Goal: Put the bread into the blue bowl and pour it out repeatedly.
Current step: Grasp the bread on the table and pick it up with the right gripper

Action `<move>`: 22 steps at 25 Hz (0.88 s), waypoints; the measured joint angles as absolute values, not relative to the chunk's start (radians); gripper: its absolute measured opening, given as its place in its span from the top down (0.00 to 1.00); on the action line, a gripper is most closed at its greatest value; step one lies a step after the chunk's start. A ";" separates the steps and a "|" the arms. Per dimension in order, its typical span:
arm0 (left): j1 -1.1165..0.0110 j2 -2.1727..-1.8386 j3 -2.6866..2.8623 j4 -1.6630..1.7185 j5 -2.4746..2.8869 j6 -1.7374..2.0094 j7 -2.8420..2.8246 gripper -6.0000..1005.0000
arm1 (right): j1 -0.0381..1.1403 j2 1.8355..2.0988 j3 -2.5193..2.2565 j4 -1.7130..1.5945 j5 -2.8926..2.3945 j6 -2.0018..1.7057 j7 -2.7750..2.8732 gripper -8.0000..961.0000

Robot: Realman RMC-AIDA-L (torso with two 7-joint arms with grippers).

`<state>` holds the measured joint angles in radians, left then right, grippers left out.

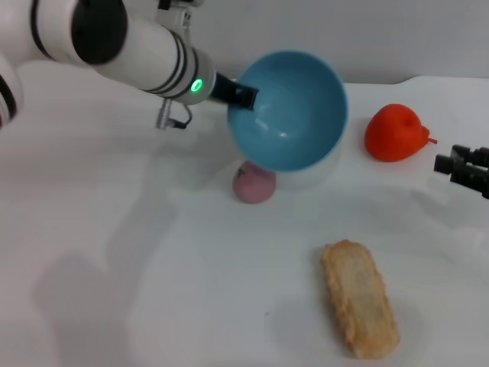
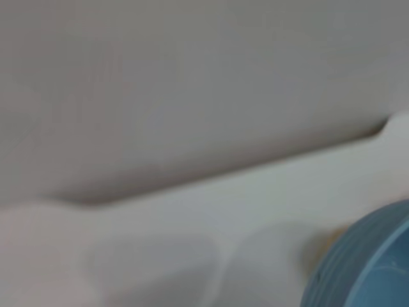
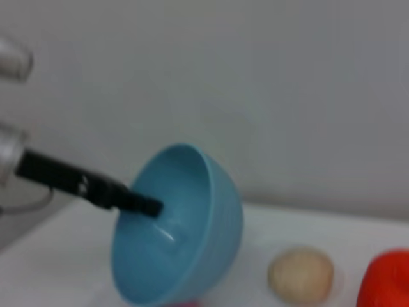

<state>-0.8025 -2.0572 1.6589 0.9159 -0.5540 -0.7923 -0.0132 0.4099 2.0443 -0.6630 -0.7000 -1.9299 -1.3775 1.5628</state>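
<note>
Head view: the left tool (image 1: pixel 243 95) is clamped on the rim of the blue bowl (image 1: pixel 294 115) and holds it lifted off the white tabletop (image 1: pixel 137 252). The bowl is tipped on its side with its opening facing the camera, and its interior is bare. The bread (image 1: pixel 359 297) lies flat on the tabletop, pale crumbly face up, in the near right area, well apart from the bowl. A pink round fruit (image 1: pixel 253 183) sits on the tabletop directly below the bowl's lower edge. A red fruit (image 1: pixel 395 132) rests to the right of the bowl, apart from it. The right tool (image 1: pixel 463 168) is at the right edge of the view, near the red fruit and touching nothing; whether its fingers are open or closed cannot be told.

Left wrist view: only a curved section of the blue bowl's ridged outer wall (image 2: pixel 364 262), its rim and some of its inside are visible in one corner, with the pale tabletop and a grey wall beyond it. The left tool's own fingers do not appear here.

Right wrist view: the left tool's dark finger (image 3: pixel 137 203) reaches over the bowl rim into the bowl. The bowl (image 3: pixel 211 230) is tilted steeply. A beige ball (image 3: pixel 300 274) rests on the tabletop beside the bowl, with the red fruit (image 3: pixel 386 281) just beyond it
</note>
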 joint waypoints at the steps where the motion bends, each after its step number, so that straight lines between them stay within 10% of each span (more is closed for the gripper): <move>1: -0.799 -2.055 1.638 0.935 -0.552 -0.850 -0.013 0.99 | 0.419 2.046 -0.664 -0.729 -1.978 -1.389 1.602 0.50; 22: -0.648 -2.061 1.591 1.179 -0.506 -1.241 -0.029 0.99 | 0.502 2.065 -0.843 -0.903 -2.337 -1.572 2.143 0.50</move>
<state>-0.6481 -2.0609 1.5914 1.1789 -0.5061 -1.2411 -0.0289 0.5017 2.0654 -0.8428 -0.9027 -2.3369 -1.5717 2.1427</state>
